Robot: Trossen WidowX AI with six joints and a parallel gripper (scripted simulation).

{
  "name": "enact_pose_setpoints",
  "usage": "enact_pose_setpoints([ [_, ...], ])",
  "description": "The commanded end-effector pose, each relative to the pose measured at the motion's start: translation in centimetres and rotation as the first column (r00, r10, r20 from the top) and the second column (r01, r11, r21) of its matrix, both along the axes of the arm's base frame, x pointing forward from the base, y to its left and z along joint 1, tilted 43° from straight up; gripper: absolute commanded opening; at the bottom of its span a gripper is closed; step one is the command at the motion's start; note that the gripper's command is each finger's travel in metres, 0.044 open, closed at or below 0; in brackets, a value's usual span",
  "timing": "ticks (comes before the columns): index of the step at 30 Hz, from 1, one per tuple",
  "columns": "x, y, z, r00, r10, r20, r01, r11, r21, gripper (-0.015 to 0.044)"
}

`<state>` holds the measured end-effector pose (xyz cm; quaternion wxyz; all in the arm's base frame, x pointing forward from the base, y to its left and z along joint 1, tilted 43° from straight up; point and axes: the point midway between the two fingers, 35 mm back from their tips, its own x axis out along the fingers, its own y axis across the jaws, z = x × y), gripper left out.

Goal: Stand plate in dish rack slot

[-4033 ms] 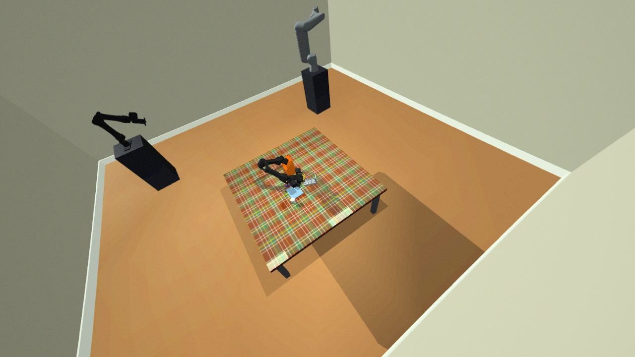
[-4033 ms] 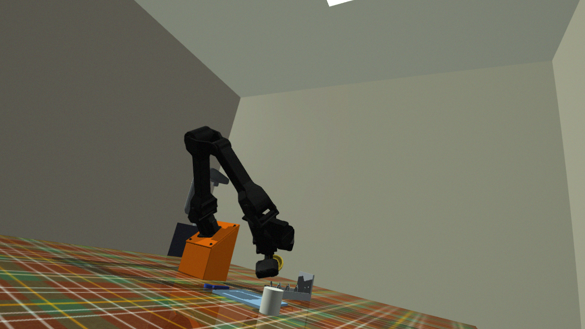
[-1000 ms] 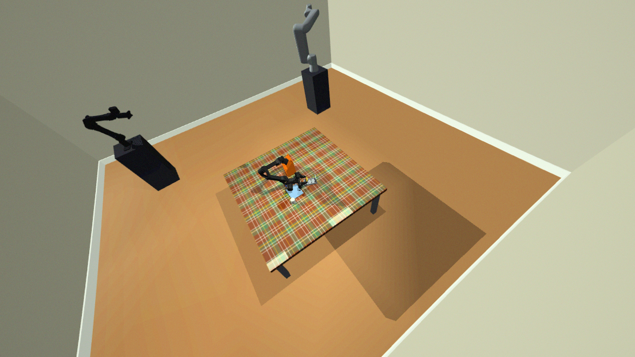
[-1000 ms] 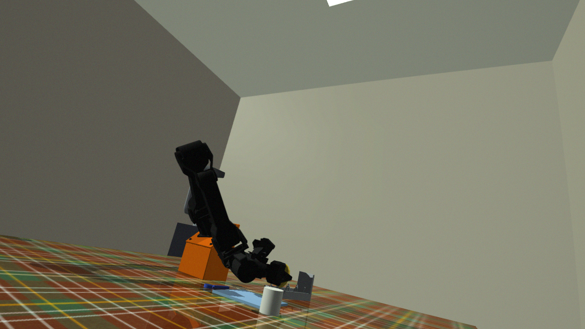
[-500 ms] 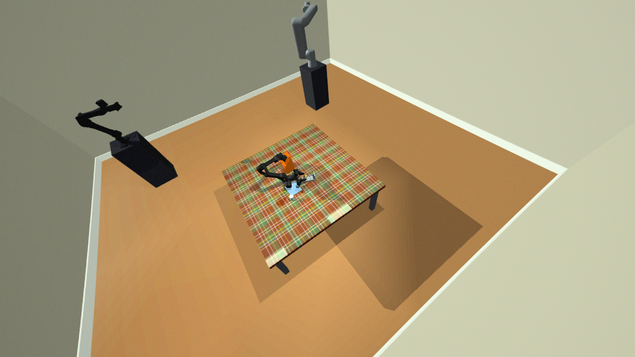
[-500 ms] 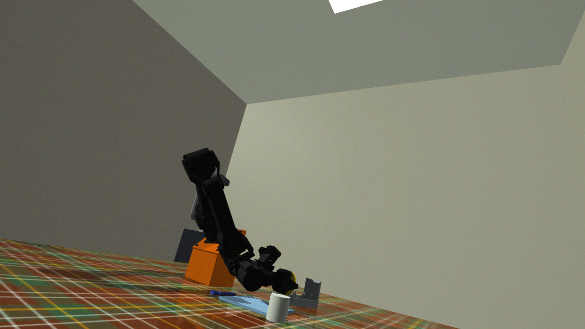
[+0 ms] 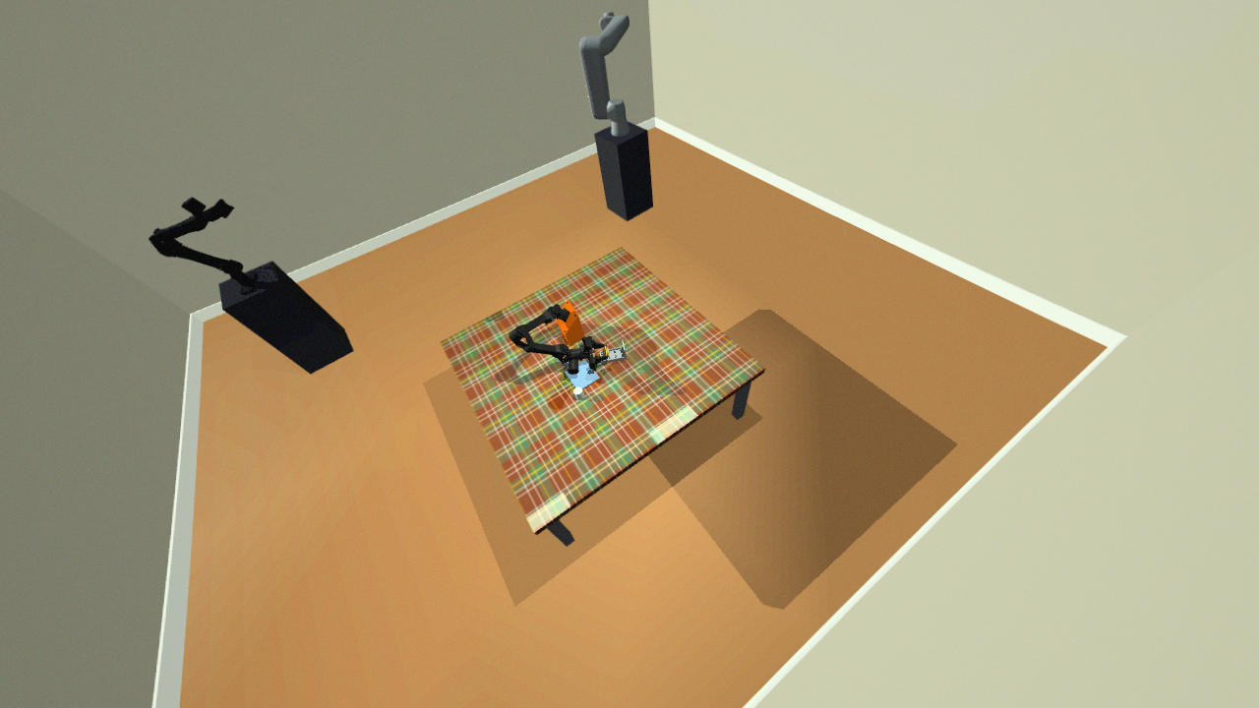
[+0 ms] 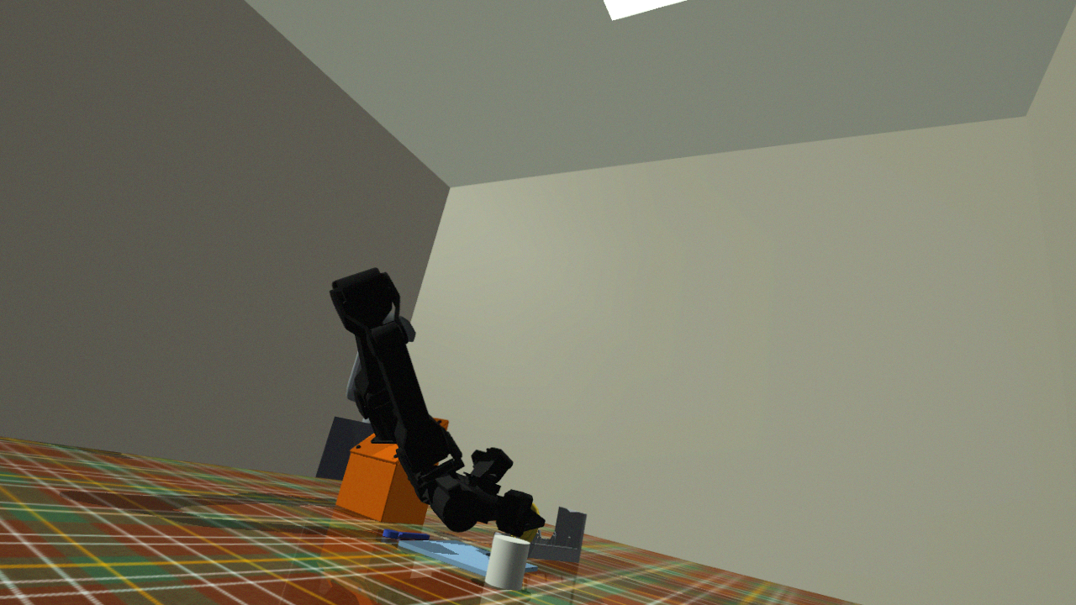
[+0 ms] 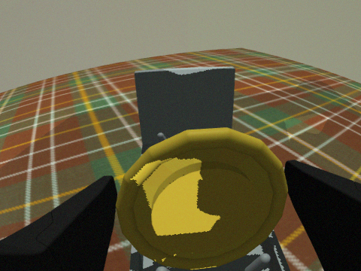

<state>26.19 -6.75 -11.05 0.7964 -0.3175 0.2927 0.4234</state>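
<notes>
The yellow plate (image 7: 605, 350) (image 8: 536, 511) (image 9: 233, 196) is upright at the dish rack (image 7: 617, 354) (image 8: 572, 530) (image 9: 188, 102), its broad face toward the wrist camera. In that view, 1 grey rail tip shows beyond the plate and 2 show on the near side, low down. Whether its bottom edge is fully seated in a slot, I cannot tell.

The gripper (image 7: 602, 351) (image 8: 538, 520) (image 9: 203, 179) is spread, with its 2 black fingers at opposite sides of the plate. A thin gap shows at the finger on the picture's left in the wrist view; the other looks very near the rim, and contact there is unclear. The rack's tall, dark end panel rises behind the plate.

The black arm (image 7: 537, 345) (image 8: 398, 383) reaches down from an orange block (image 7: 570, 325) (image 8: 376, 485). Near the rack, a light blue board (image 7: 582, 378) (image 8: 451, 555) lies flat, with a white cylinder (image 7: 577, 392) (image 8: 507, 562) upright beside it and a small dark blue item (image 8: 406, 535) by its far end. All of these are on the plaid surface (image 7: 651, 317) (image 8: 150, 541) (image 9: 56, 150).

Well apart from it, 2 more arms stand on dark pedestals: 1 black (image 7: 198, 255), 1 grey (image 7: 595, 79).
</notes>
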Motion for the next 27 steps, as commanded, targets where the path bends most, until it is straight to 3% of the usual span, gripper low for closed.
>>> enact_pose_setpoints([
  [1, 0.0, 0.0, 0.0, 1.0, 0.0, 0.0, 0.0, 1.0, 0.0, 0.04],
  [5, 0.3, 0.4, 0.6, 1.0, 0.001, -0.003, -0.001, 1.0, -0.001, 0.04],
  [14, 2.5, 6.8, 8.1, 1.0, 0.0, -0.021, 0.0, 1.0, 0.012, 0.04],
  [18, 3.0, 7.2, 8.8, 1.0, -0.003, -0.025, 0.004, 1.0, 0.015, 0.04],
  [27, 2.5, 7.7, 8.1, 0.954, -0.154, -0.258, 0.154, 0.988, -0.018, 0.04],
])
